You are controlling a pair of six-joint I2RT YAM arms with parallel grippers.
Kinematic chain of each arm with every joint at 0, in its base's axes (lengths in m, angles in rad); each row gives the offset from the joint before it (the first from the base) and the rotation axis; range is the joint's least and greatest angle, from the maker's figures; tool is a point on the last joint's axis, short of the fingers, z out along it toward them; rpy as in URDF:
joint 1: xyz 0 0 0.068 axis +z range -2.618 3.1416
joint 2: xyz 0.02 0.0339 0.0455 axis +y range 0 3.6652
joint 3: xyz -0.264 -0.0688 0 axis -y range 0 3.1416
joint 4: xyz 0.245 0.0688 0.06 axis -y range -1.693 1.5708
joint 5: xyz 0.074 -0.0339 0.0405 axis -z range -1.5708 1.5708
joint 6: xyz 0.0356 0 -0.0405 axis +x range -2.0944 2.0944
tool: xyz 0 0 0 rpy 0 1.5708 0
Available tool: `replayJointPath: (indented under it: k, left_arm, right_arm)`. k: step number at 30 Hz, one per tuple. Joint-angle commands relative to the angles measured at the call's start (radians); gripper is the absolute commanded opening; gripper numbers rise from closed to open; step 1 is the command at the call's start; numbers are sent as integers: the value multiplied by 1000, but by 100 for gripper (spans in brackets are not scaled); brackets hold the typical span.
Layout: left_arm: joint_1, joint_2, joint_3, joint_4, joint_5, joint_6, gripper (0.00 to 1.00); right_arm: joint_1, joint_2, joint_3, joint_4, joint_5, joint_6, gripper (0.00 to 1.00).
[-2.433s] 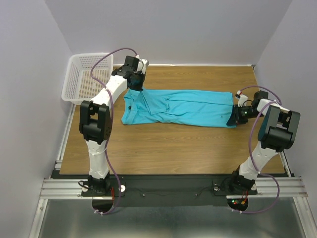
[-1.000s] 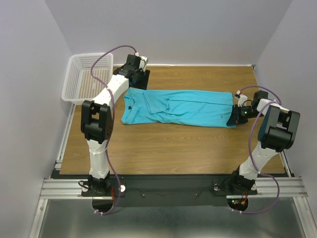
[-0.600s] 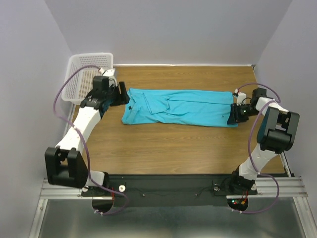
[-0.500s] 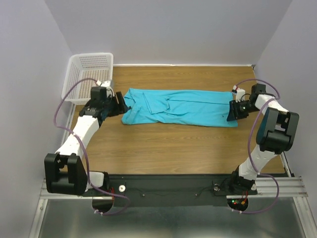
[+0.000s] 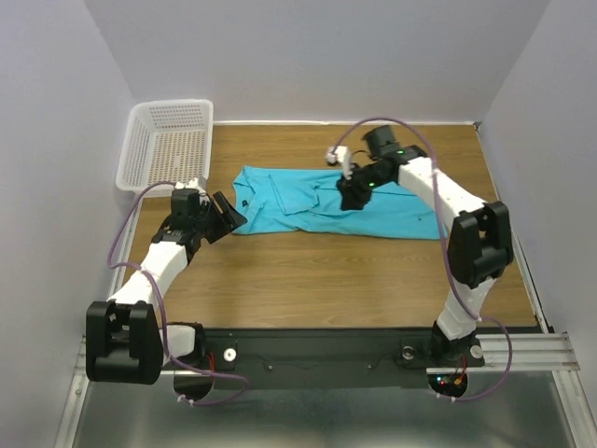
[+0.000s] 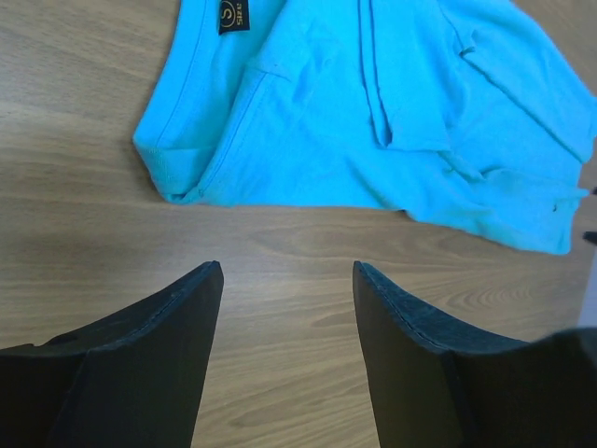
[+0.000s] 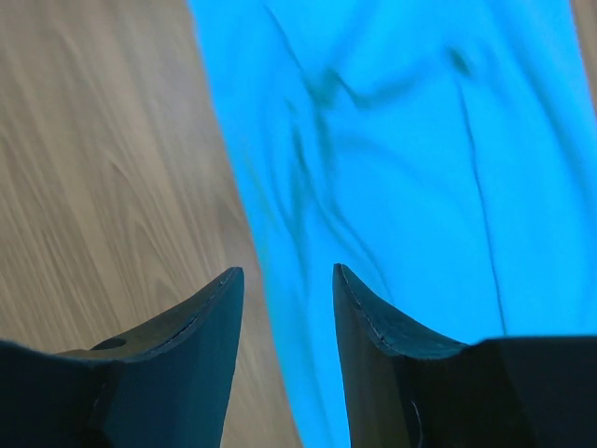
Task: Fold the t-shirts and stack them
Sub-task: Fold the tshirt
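T-shirt (image 5: 396,210) unmoved, right gripper (image 5: 347,194) now over its mid, left gripper (image 5: 230,213) off collar

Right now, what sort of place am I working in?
Probably a robot lab cell, not a home: a wood-grain table boxed in by plain walls, the left arm and right arm mounted on an aluminium rail, with a turquoise t-shirt and white mesh basket as props.

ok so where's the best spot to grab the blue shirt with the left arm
Grip the t-shirt at its folded corner nearest the left end effector, on the neck end. Come in low over the bare table in front of it: the doubled hem there looks slightly raised, so a finger can probably slip under.
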Motion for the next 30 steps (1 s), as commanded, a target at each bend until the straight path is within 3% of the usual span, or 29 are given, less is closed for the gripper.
replayJointPath:
  k: [1,7,19,23,30]
  left_arm:
    - [12,16,-40,113,57,-106,67]
    - [24,10,-78,120,67,-127,64]
    - [63,-168,-115,51,-6,-72,69]
    - [67,-173,-126,29,0,-64,69]
    - [72,-170,-134,31,8,-52,69]
  right_arm:
    - [225,106,164,55,49,-82,49]
    - [405,264,281,163,281,5,52]
    - [473,509,499,197,475,141,52]
    - [474,523,493,197,499,142,47]
    - [474,494,497,203,513,159,28]
